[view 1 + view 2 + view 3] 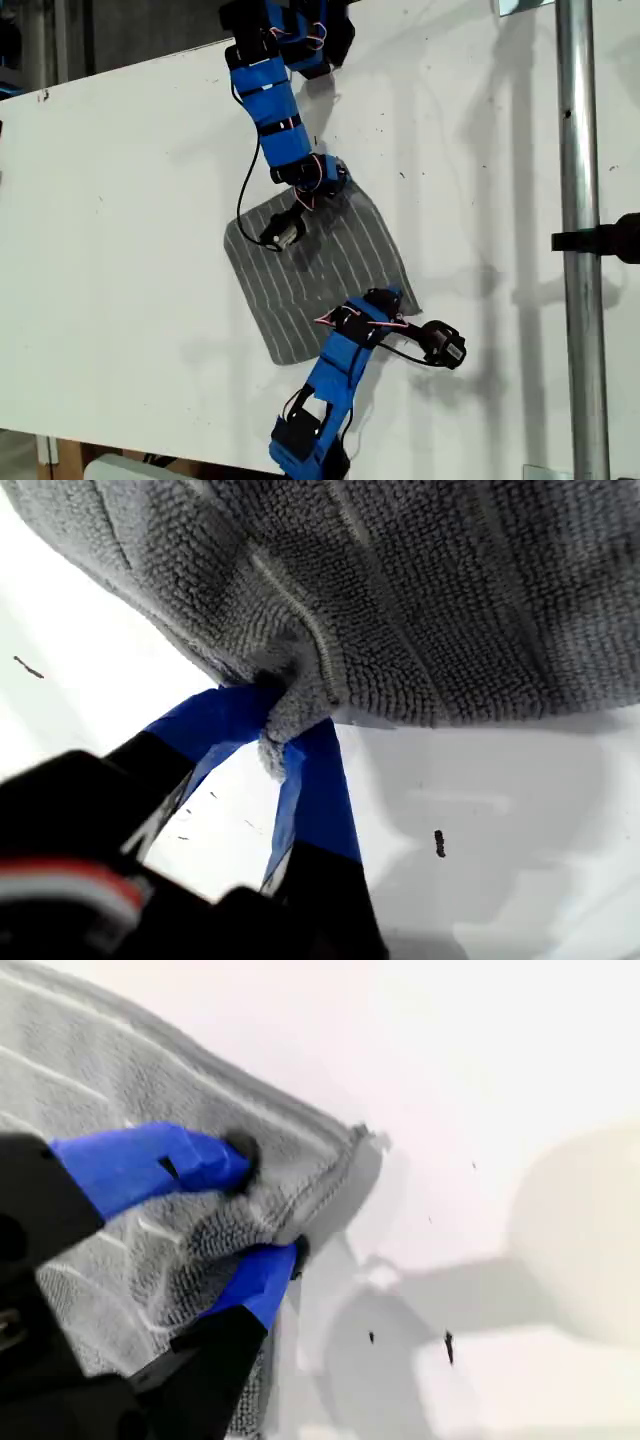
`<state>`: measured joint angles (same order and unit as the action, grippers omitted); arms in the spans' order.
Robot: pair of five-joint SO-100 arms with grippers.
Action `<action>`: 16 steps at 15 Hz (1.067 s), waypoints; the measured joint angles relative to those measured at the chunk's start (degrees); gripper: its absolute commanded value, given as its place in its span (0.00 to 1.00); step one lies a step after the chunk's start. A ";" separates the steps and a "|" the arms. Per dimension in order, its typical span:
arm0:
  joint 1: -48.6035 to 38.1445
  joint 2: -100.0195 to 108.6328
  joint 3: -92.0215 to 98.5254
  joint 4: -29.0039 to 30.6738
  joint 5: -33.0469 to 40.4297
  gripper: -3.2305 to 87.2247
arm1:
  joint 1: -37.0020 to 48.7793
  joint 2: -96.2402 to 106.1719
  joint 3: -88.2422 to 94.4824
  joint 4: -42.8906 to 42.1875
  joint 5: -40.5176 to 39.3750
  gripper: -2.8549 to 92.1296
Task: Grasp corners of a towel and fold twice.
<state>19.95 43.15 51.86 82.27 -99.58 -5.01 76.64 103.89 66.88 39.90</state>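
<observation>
Towel (330, 270) first, in the exterior view: the grey cloth with thin white stripes lies spread on the white table (120, 200), near its middle and turned like a diamond. A blue arm (270, 110) reaches in from that view's top edge, and its claw end sits over the towel's upper corner (348, 192). Another blue arm (340, 370) comes up from the bottom edge and ends at the corner (412, 303) toward the exterior view's right. The wrist pictures do not let me say which of these arms is first and which is second. The other two corners lie flat and free on the table. A metal pole (578, 200) runs upright along the exterior view's right side, well apart from the cloth

First wrist view: my first gripper (285, 735) is clamped on the towel (420, 590). Its blue fingertips (320, 780) pinch a small bunched tip of one corner, and the rest of the cloth spreads away beyond the jaws over the white surface (520, 860)

Second wrist view: my second gripper (265, 1203) is closing on the towel (90, 1070). A puckered fold of the fabric lies between its two blue fingertips (215, 1160), just beside a rounded corner (360, 1140), with bare white table (500, 1060) past the edge
</observation>
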 measured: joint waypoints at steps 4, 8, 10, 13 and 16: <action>1.23 0.26 0.53 0.00 0.00 0.01 | 0.00 -0.88 -1.41 0.62 0.00 0.03; 3.16 5.10 0.88 6.24 -1.23 0.01 | -2.29 -0.70 -4.39 5.54 2.11 0.03; 5.45 10.81 0.88 7.12 0.26 0.01 | -6.86 2.55 -6.86 9.49 5.19 0.03; 8.88 18.28 0.88 6.15 2.29 0.01 | -15.47 10.02 -10.72 14.68 10.63 0.03; 9.93 22.68 2.29 5.89 1.93 0.01 | -19.42 14.94 -11.78 15.03 12.04 0.03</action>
<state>29.88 65.83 54.14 88.15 -97.65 -24.43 91.58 92.11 81.91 51.94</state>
